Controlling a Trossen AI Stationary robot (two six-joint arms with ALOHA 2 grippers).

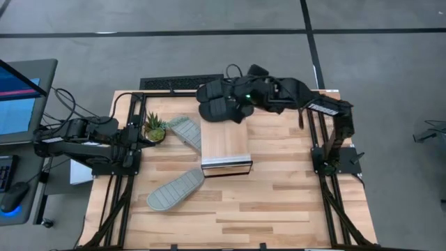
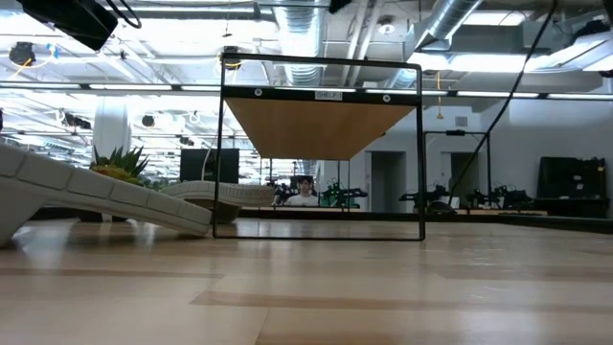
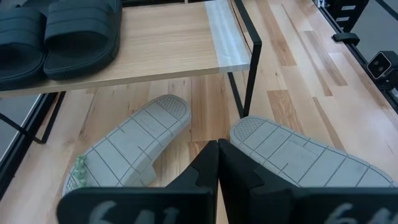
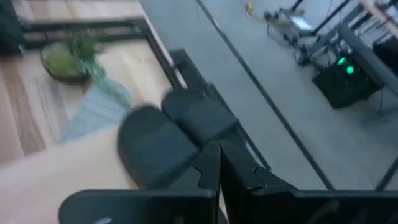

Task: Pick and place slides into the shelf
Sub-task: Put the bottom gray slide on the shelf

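The shelf (image 1: 224, 143) is a light-wood board on a thin black frame with a silvery near edge (image 1: 226, 164). Both black slides (image 1: 219, 101) lie side by side on its far end, and show in the left wrist view (image 3: 59, 34) and the right wrist view (image 4: 155, 146). One grey-green slide (image 1: 185, 131) lies sole up beside the shelf's left edge. The other (image 1: 174, 189) lies sole up nearer the front. My right gripper (image 4: 217, 158), shut, reaches over the black slides from the right. My left gripper (image 3: 217, 155), shut, waits at the table's left side. My right gripper is over the black slides' ends (image 4: 199, 118), well above them and not touching them.
A small potted plant (image 1: 155, 129) stands left of the shelf, next to the far grey-green slide. A black keyboard-like bar (image 1: 174, 84) lies along the table's far edge. Black frame rails run down both sides (image 1: 115, 188). Bare wood shows right of the shelf (image 1: 286, 181).
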